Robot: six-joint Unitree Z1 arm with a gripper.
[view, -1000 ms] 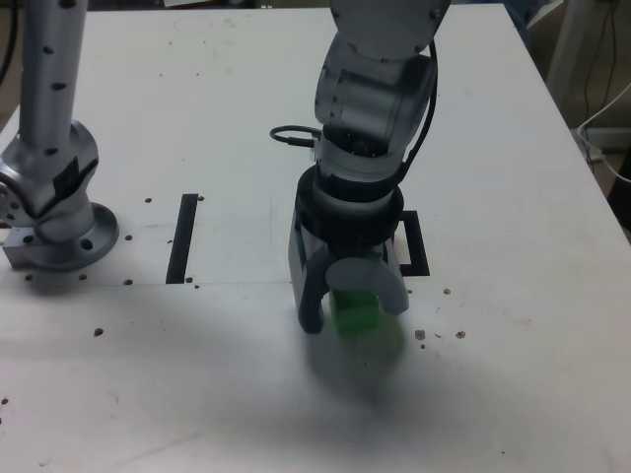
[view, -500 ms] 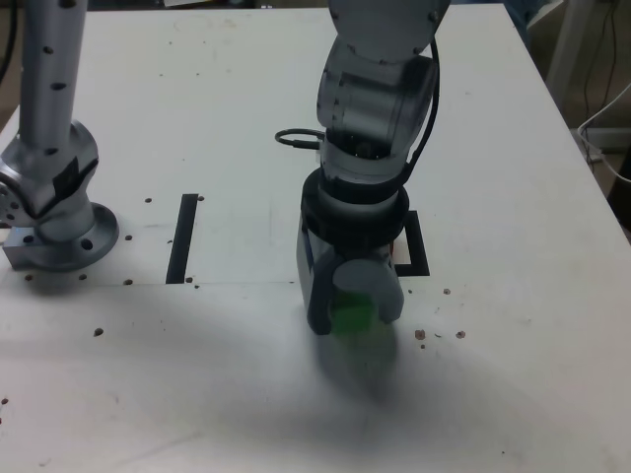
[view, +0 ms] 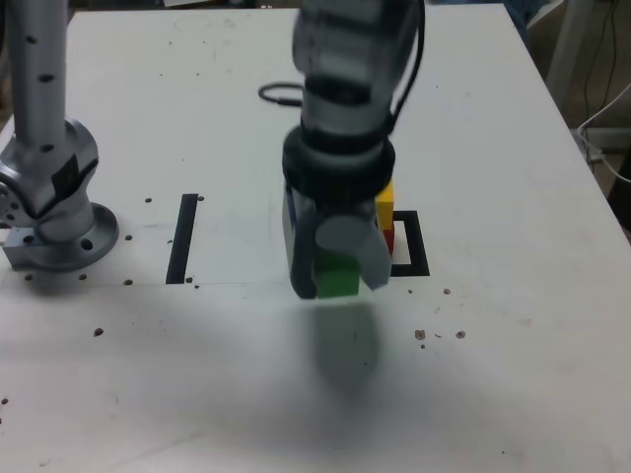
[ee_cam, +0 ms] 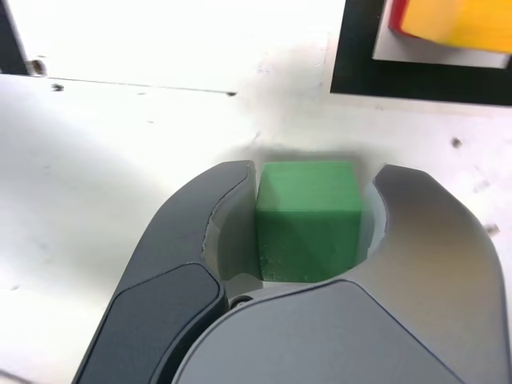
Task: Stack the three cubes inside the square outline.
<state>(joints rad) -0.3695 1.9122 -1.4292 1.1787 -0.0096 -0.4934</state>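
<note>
1. My wrist view shows my claw [ee_cam: 316, 232] clamped on the small green cube [ee_cam: 308, 220].
2. The exterior view alone shows it lifted off the white table [view: 513, 374], beside the yellow cube [view: 385, 193] stacked on the red cube [view: 388, 239] inside the black square outline [view: 414, 258].

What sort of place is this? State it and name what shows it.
Probably a robotics lab bench: a white table with a taped black square outline, a second arm's base bolted at the exterior view's left, and the gripper holding a green cube.
</note>
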